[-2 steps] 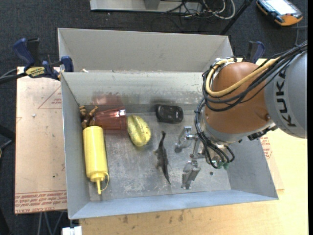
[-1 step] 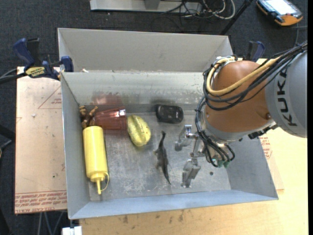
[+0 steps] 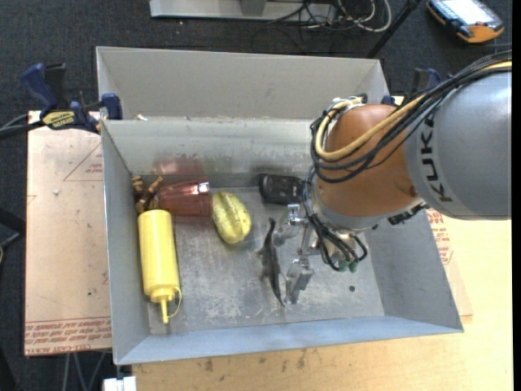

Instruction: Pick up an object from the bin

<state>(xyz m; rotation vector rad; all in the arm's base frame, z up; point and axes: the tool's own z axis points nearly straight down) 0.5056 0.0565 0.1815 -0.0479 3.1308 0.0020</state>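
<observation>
The fingers (image 3: 298,282) stand parted, with bare grey floor showing in the gap and nothing between them. Both are pale metal, one nearer the back wall and the other nearer the front. The gripper (image 3: 285,296) is down inside the bin (image 3: 220,287), in its lower middle part, with the tips close to the floor near the front wall. I cannot tell whether they touch it. A dark, shark-like toy lies just left of the tips. Farther off is a yellow oval (image 3: 231,217) with a dull golden skin, lying up and to the left of the fingers and apart from them. A black thing (image 3: 279,188) lies above the fingers near the back wall, its right end against the edge of the arm's orange cover (image 3: 362,165). Left of the oval, a clear reddish tube (image 3: 183,198) lies crosswise, and some small brown bits (image 3: 146,188) sit at its left end. Below the tube a yellow bottle (image 3: 159,252) lies along the left wall with its nozzle toward the front, well apart from the fingers. Dark cables (image 3: 342,251) loop below the cover, just right of the fingers.
</observation>
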